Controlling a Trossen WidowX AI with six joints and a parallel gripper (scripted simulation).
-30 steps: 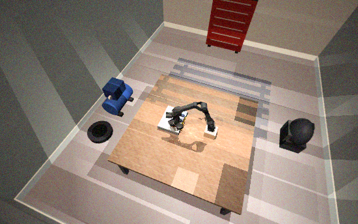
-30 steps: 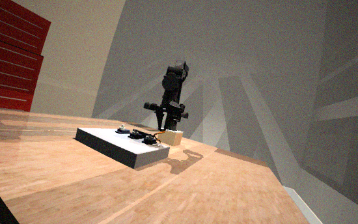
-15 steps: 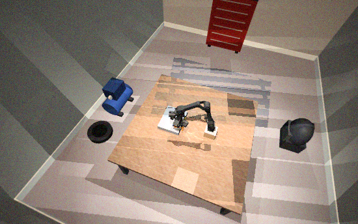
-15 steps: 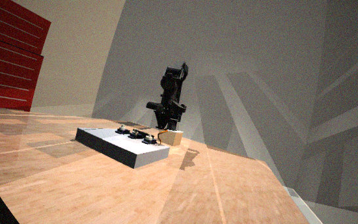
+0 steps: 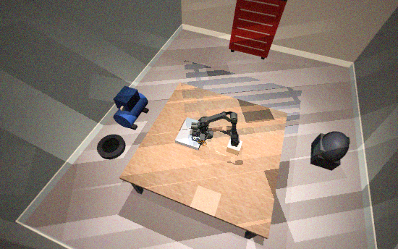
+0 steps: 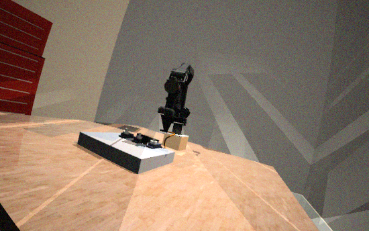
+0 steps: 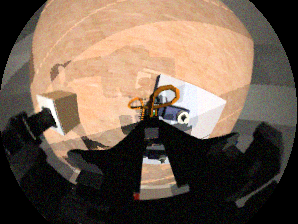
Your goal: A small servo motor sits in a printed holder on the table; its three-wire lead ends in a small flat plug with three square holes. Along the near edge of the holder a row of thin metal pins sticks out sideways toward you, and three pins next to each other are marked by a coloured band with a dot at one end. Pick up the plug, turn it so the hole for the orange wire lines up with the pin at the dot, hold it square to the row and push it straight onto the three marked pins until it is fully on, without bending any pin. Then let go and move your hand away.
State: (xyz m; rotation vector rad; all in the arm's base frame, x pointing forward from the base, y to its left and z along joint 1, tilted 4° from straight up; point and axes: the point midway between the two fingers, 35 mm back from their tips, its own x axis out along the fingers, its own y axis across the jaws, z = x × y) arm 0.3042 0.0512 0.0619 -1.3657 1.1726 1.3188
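Note:
The pale holder [image 5: 184,137] [image 6: 109,148] [image 7: 207,107] is a flat block on the table. Several dark servo-like parts sit along its top; a blue servo [image 6: 153,144] [image 7: 172,113] is near one end. My gripper [image 5: 202,142] [image 6: 165,130] [image 7: 151,123] is over the table beside the holder's edge, fingers pointing down and nearly together, shut on the plug. The plug itself is mostly hidden between the fingertips. The orange lead [image 6: 170,135] [image 7: 167,91] loops from the servo to the fingertips. The pins, coloured band, dot and the plug's holes are too small or hidden to tell.
The arm's base stands on a pale block [image 5: 234,148] [image 6: 178,142] [image 7: 70,107] on the wooden table [image 5: 181,170] [image 6: 64,181]. A red cabinet [image 5: 255,27] [image 6: 8,67], a blue machine [image 5: 132,108] and a black tyre [image 5: 103,150] stand on the floor.

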